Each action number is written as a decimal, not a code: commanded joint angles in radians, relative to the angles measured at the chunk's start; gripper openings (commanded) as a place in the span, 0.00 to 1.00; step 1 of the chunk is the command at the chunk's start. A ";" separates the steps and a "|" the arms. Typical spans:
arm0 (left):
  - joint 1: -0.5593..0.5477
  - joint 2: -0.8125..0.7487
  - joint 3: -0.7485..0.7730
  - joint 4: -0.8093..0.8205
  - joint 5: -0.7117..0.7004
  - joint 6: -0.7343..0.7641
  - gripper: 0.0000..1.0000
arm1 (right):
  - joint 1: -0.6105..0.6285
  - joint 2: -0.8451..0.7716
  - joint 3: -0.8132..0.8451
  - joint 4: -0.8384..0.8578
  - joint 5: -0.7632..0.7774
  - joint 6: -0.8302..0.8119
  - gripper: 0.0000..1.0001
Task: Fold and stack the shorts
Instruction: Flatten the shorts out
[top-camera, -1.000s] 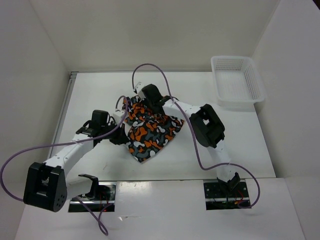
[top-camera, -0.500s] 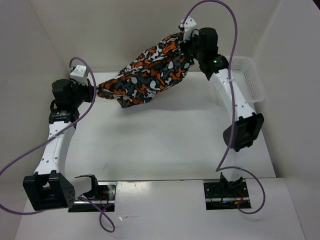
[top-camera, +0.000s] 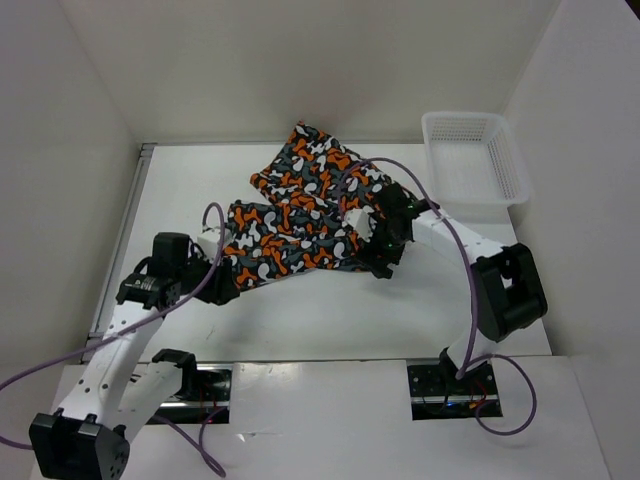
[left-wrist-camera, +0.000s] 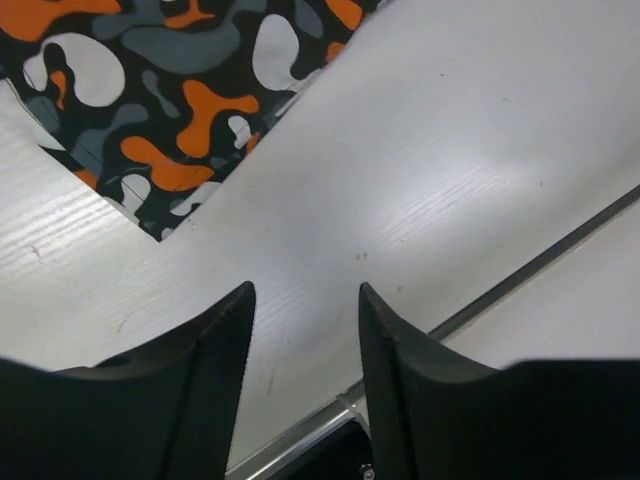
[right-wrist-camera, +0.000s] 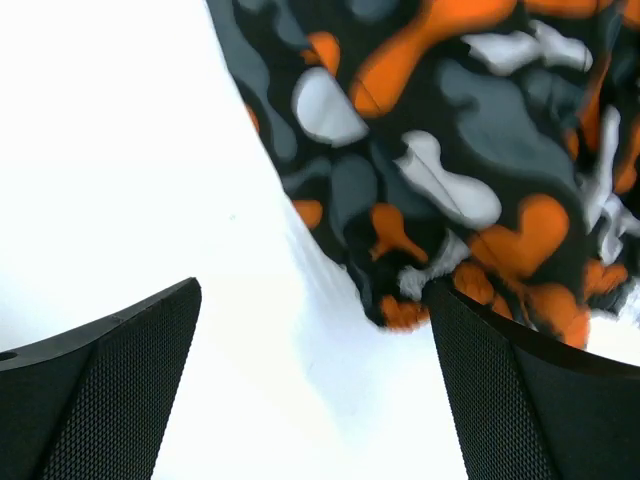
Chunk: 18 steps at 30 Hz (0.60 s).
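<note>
Though near the shorts (top-camera: 300, 215), left fingers (left-wrist-camera: 215, 345), right fingers (right-wrist-camera: 120, 350) parted, empty.

1 pair of shorts (top-camera: 300, 215), 1 white mesh basket (top-camera: 470, 160), 2 robot arms (top-camera: 125, 335) (top-camera: 455, 238), 1 white table (top-camera: 330, 310)

Soft fabric shorts (top-camera: 300, 215), camouflage-patterned in orange, black, grey and white blotches, lie spread open and mostly flat on the white table (top-camera: 330, 310), near its middle. One leg points toward the far edge, the other toward the left. Slight rumpling shows at the right end.
</note>
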 joint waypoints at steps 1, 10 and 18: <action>-0.020 -0.022 -0.015 -0.072 -0.004 0.002 0.55 | -0.060 -0.122 0.055 0.026 0.034 0.020 0.99; -0.029 0.110 -0.126 0.165 -0.201 0.002 0.81 | -0.022 -0.089 0.069 0.125 0.086 0.026 0.99; -0.029 0.262 -0.156 0.327 -0.280 0.002 0.85 | -0.022 0.040 0.035 0.320 0.219 -0.035 0.96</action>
